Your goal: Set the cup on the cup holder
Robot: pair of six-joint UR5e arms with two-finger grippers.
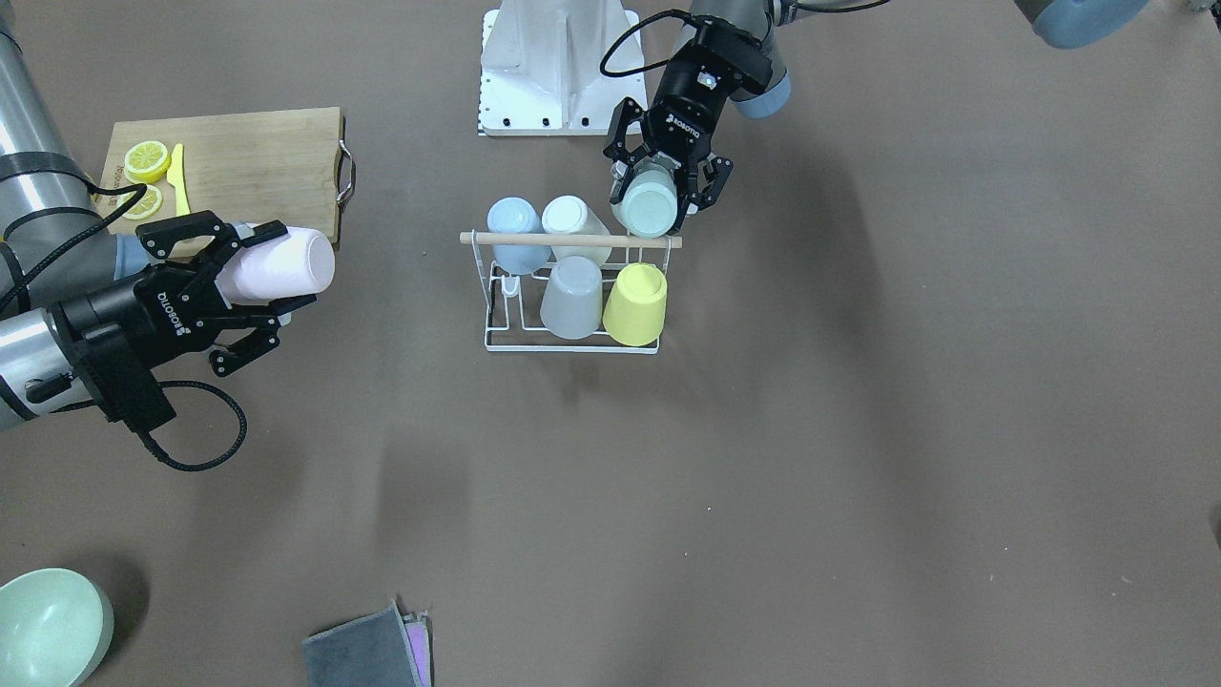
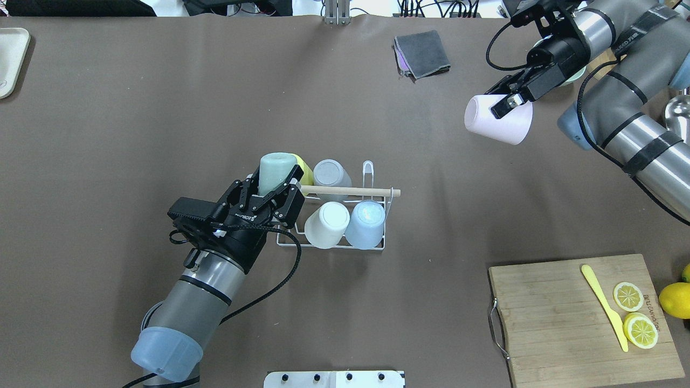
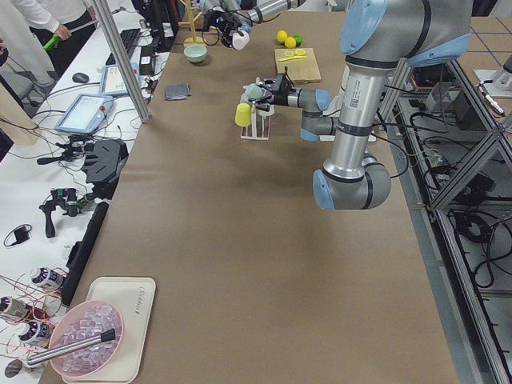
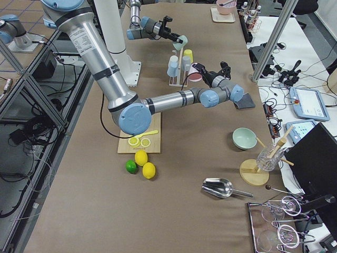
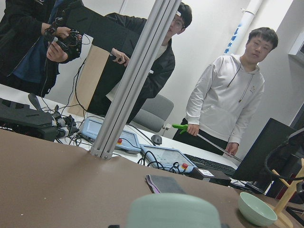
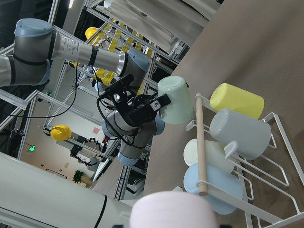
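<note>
The cup holder (image 2: 350,191) is a white wire rack with a wooden rod (image 1: 572,239) and stands mid-table. It carries a yellow cup (image 1: 636,303), a grey cup (image 1: 572,296), a white cup (image 2: 327,223) and a blue cup (image 2: 366,223). My left gripper (image 2: 275,183) is shut on a pale green cup (image 1: 649,205) and holds it tilted over the rack's end by the rod tip. The cup also shows in the right wrist view (image 6: 175,99). My right gripper (image 2: 504,116) is shut on a pink cup (image 1: 281,267) and holds it in the air far from the rack.
A wooden cutting board (image 2: 560,318) with lemon slices and a yellow knife (image 2: 604,307) lies on my right. A grey cloth (image 2: 423,54) and a green bowl (image 1: 48,625) lie at the far side. One bare prong (image 2: 368,168) stands at the rack's far right corner.
</note>
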